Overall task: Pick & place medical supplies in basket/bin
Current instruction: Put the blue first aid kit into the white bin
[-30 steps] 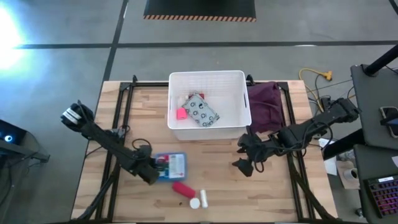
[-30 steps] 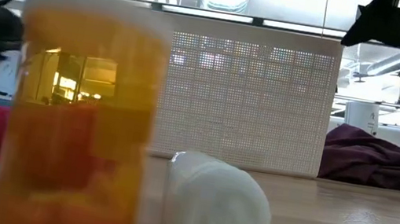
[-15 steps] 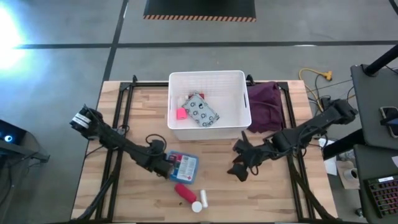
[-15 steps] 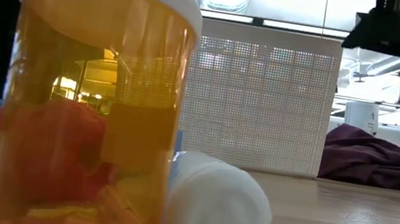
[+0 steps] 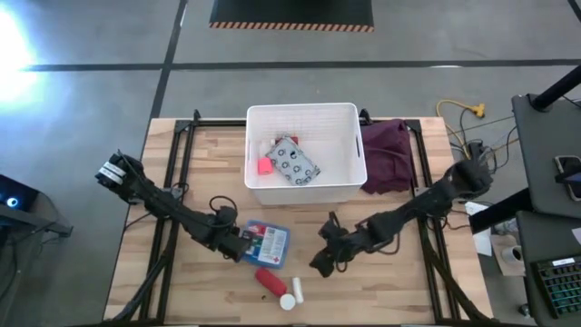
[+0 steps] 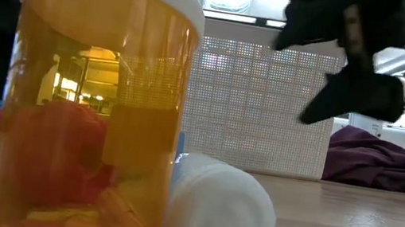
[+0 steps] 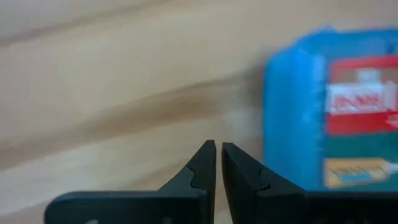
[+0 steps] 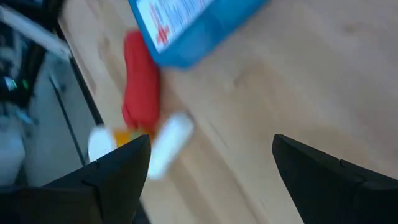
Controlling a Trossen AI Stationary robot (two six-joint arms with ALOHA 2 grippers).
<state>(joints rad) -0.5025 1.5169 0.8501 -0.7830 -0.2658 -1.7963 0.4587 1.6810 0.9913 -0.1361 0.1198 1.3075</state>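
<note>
The flat blue box lies flat on the table. My left gripper is shut and stands just off the box's left edge, with a strip of bare wood between them in the left wrist view. Near the box lie a red tube, a white bottle and an orange bottle with a white cap. My right gripper hangs open above the table, right of these. The white basket holds the grey-white pack and a pink piece.
A maroon cloth lies right of the basket at the far edge. Black frame rails run along both sides of the table. Bare wood lies between the basket and the blue box and on the right half.
My left gripper has moved toward the table's right, and the blue box has slid right before it and turned slightly. My right gripper has travelled toward the left and near edge, lower, closing on the red tube and the bottles.
</note>
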